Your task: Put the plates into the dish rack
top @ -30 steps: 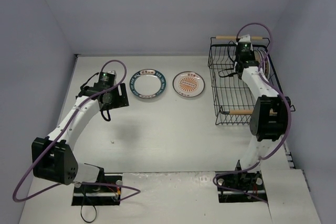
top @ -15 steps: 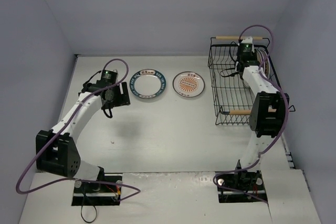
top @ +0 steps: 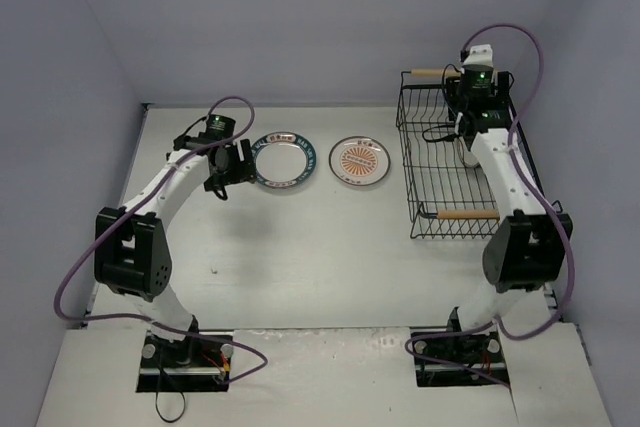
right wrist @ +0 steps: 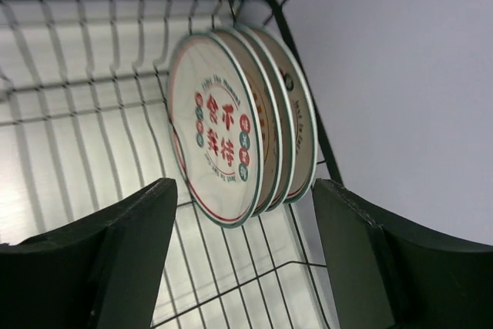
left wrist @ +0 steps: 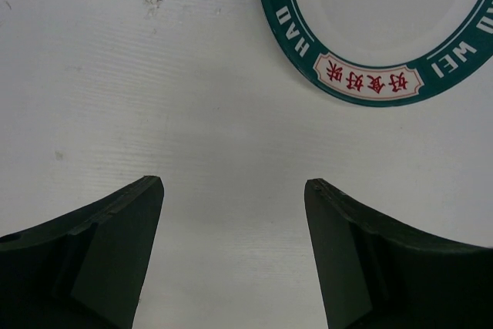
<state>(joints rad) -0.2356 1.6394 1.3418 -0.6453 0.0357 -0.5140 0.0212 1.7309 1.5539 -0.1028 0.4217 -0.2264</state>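
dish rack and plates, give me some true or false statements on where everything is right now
1. In the dish rack, four plates stand on edge side by side. True.
2. The teal-rimmed plate is held in the left end effector. False: it lies flat on the table, and the open fingers are short of it, not touching it.
3. The orange sunburst plate lies on the table between the teal-rimmed plate and the dish rack. True.
4. The right end effector is shut on a plate. False: it is open and holds nothing, facing the four plates in the rack.
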